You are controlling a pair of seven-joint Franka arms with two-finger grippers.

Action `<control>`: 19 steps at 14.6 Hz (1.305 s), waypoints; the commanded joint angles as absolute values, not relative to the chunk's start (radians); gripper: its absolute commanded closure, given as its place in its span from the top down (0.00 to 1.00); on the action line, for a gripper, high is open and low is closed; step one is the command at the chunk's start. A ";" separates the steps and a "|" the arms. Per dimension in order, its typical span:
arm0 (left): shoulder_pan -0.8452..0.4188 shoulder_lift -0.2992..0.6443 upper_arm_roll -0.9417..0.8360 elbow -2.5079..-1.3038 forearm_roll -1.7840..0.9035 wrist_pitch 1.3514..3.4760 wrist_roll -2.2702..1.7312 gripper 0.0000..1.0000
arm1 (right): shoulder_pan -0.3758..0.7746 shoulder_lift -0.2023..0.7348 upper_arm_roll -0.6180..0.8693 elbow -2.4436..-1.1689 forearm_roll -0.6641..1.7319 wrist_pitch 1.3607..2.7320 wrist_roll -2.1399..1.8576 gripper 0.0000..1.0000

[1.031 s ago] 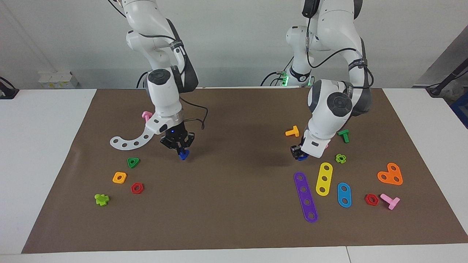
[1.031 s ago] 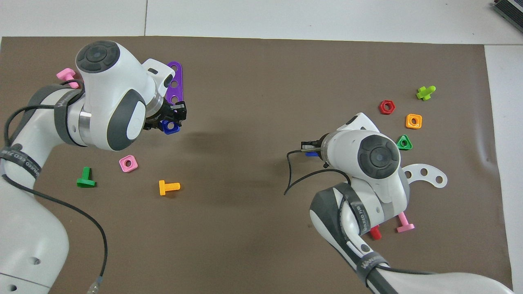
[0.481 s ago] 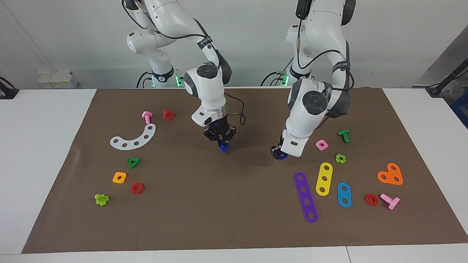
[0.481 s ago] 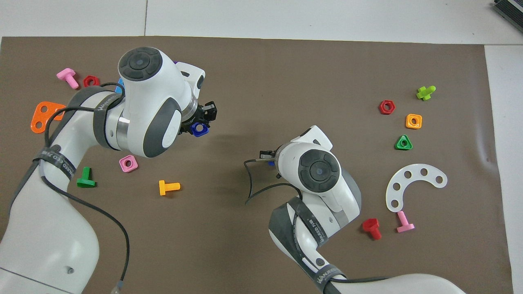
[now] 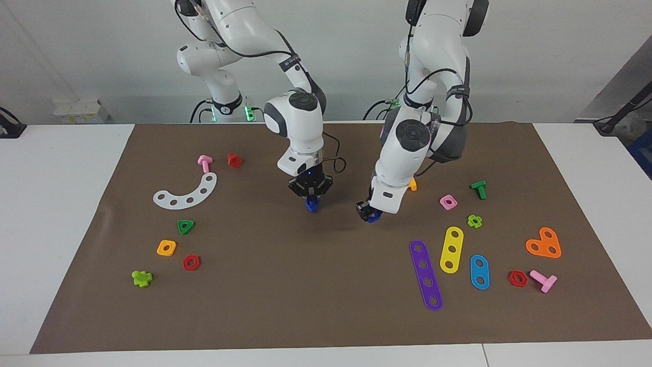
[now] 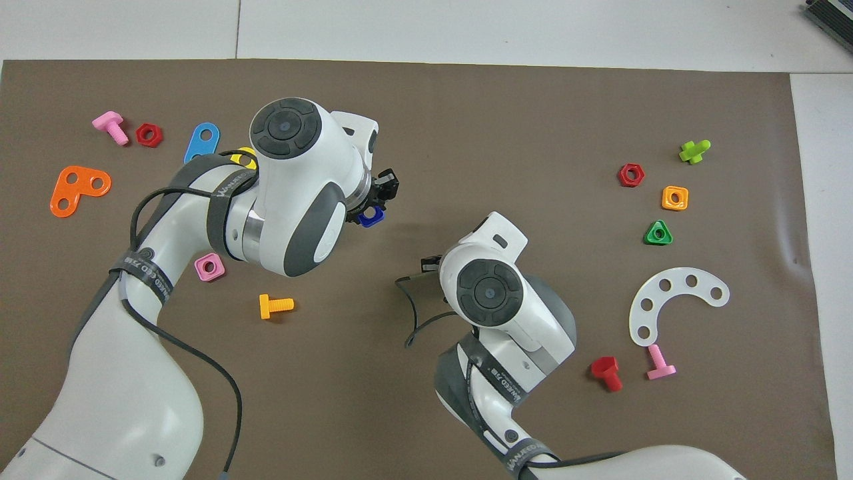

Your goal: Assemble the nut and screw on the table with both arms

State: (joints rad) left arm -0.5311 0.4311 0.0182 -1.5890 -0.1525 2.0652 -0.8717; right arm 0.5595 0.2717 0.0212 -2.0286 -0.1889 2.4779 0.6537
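A: Step?

B: Bringing the two parts together, mid-air, over the middle of the brown mat [image 5: 326, 306] on the bench [image 5: 61, 214]. Left hand [image 5: 368, 214] is clamped on the nut [image 5: 374, 217], dark blue, hanging just under the wrist. Right hand [image 5: 311, 196] is clamped on the screw [image 5: 311, 205], also dark blue, poking down out of the fingertips.

A: Touching yet?

B: No. Clear gap between them in the facing view. Overhead shows the nut [image 6: 370, 215] at the left hand [image 6: 377, 200]; the right hand is mostly hidden under its own wrist there, screw not visible.

A: So assembly not started.

B: My read: both parts picked, none mated. Next move calls for closing the gap and lining the screw's shaft up with the nut's centre hole, then pushing or twisting in. Can't tell the hole's facing from here.

A: Clutter?

B: Pink nut [image 5: 447, 202] and purple strip [image 5: 426, 275] lie toward the left arm's end, well clear.
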 commanded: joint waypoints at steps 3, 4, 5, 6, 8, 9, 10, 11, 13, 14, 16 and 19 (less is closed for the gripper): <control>-0.569 0.451 0.035 -1.560 -0.175 2.095 -0.914 0.00 | 0.545 0.247 0.023 -2.022 -0.218 2.447 0.667 1.00; -0.580 0.451 0.035 -1.560 -0.175 2.094 -0.919 0.00 | 0.540 0.226 0.023 -2.026 -0.218 2.427 0.667 1.00; -0.595 0.451 0.035 -1.560 -0.173 2.094 -0.934 0.00 | 0.519 0.194 0.023 -2.029 -0.218 2.396 0.666 1.00; -0.603 0.451 0.035 -1.560 -0.173 2.095 -0.949 0.00 | 0.497 0.160 0.025 -2.034 -0.216 2.370 0.661 1.00; -0.615 0.454 0.034 -1.560 -0.176 2.101 -0.979 0.00 | 0.468 0.102 0.025 -2.039 -0.209 2.307 0.658 1.00; -0.642 0.454 0.034 -1.560 -0.176 2.109 -1.001 0.00 | 0.450 0.068 0.025 -2.043 -0.203 2.277 0.652 1.00; -0.662 0.457 0.034 -1.562 -0.184 2.112 -1.031 0.00 | 0.425 0.036 0.026 -2.048 -0.201 2.243 0.631 1.00; -0.682 0.462 0.034 -1.562 -0.192 2.112 -1.058 0.00 | 0.398 -0.001 0.026 -2.049 -0.198 2.191 0.599 1.00; -0.716 0.463 0.034 -1.562 -0.207 2.118 -1.103 0.00 | 0.339 -0.066 0.022 -2.049 -0.128 2.081 0.527 1.00; -0.725 0.462 0.034 -1.562 -0.216 2.126 -1.120 0.00 | 0.292 -0.092 0.021 -2.048 -0.103 2.050 0.478 1.00; -0.756 0.472 0.034 -1.563 -0.232 2.157 -1.130 0.00 | 0.203 -0.130 0.015 -2.040 -0.068 2.016 0.378 1.00; -0.765 0.476 0.034 -1.574 -0.235 2.190 -1.132 0.00 | 0.095 -0.129 0.012 -1.965 -0.006 1.956 0.282 1.00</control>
State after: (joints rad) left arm -0.7488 0.4596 0.0164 -1.5880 -0.2122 2.1663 -1.1256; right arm 0.1523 -0.1307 0.0032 -2.0096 -0.0534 1.9991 0.3390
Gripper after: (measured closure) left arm 0.537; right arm 0.000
